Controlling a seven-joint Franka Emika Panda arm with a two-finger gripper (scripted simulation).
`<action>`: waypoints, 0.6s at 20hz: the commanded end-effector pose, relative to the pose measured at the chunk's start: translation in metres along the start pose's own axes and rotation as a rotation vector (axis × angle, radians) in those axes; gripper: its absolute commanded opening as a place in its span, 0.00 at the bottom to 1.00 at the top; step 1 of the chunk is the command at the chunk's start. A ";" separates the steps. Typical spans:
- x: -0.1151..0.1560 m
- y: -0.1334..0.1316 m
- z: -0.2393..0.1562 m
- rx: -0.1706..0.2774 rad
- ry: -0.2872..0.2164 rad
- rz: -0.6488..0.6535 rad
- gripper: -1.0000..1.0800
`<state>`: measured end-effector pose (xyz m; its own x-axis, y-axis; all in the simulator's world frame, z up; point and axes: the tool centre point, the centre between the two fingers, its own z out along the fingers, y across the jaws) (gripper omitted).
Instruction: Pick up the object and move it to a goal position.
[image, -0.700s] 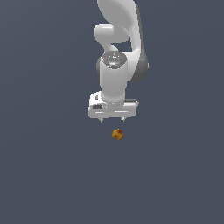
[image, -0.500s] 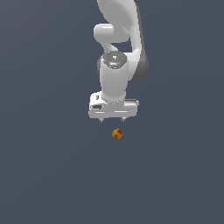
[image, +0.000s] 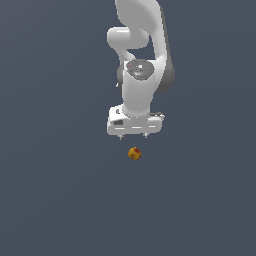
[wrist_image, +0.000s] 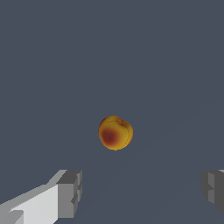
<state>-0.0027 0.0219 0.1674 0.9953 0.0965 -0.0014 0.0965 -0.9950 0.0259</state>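
Observation:
The object (image: 134, 153) is a tiny orange-yellow ball with red blotches, lying on the flat grey surface. In the wrist view the object (wrist_image: 115, 132) sits ahead of the fingers, apart from both. My white gripper (image: 133, 136) hangs just above and slightly behind the ball in the exterior view, pointing down. Its fingers (wrist_image: 70, 192) stand wide apart with nothing between them, so it is open.
A plain dark grey floor (image: 60, 190) fills both views. The white arm (image: 142, 45) rises from the gripper toward the exterior view's top edge.
The arm and gripper have shifted to the right in the exterior view over the last half second. The ball lies where it was.

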 end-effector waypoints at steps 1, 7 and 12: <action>0.000 0.001 0.000 0.000 0.000 -0.001 0.96; 0.000 0.001 0.004 -0.001 0.000 -0.047 0.96; 0.001 0.000 0.010 -0.001 -0.001 -0.123 0.96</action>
<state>-0.0016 0.0215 0.1596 0.9811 0.1935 -0.0049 0.1936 -0.9807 0.0269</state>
